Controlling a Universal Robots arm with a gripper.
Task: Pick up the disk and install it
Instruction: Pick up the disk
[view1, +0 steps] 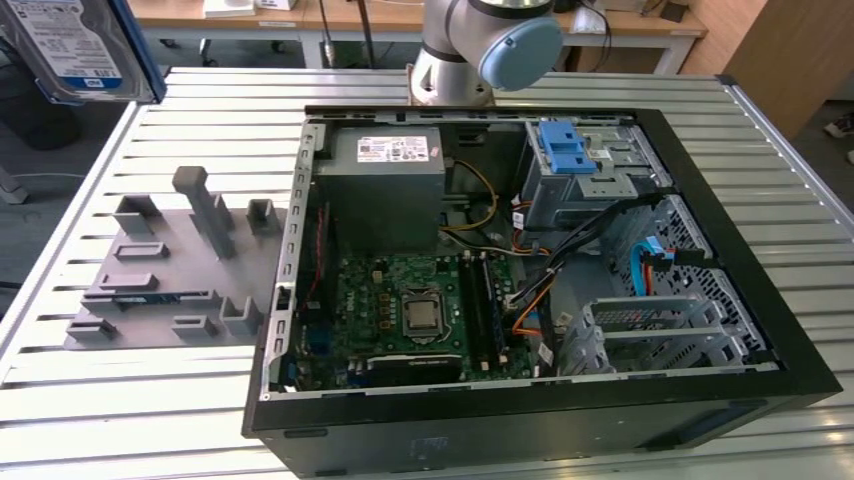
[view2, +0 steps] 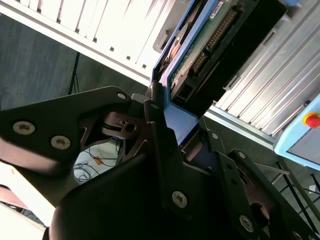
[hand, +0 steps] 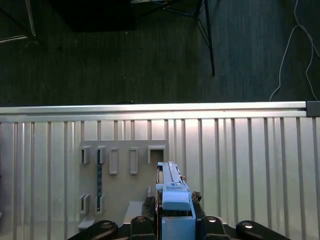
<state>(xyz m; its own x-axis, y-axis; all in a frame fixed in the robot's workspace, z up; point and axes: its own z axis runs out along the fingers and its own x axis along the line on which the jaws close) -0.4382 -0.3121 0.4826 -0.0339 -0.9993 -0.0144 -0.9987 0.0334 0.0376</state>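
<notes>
The disk, a silver drive with a white-and-blue label in a blue carrier, hangs high in the air at the exterior view's upper left, off the table's corner. In both wrist views my gripper is shut on the disk's blue carrier end. The disk stands edge-on between the black fingers. Its green circuit-board side faces the second wrist view. The disk is well away from the open computer case.
The case lies open on the slatted metal table, with a grey power-supply box, a motherboard and a drive cage with a blue latch. A grey fixture plate with upright holders sits beside it. The arm's base stands behind.
</notes>
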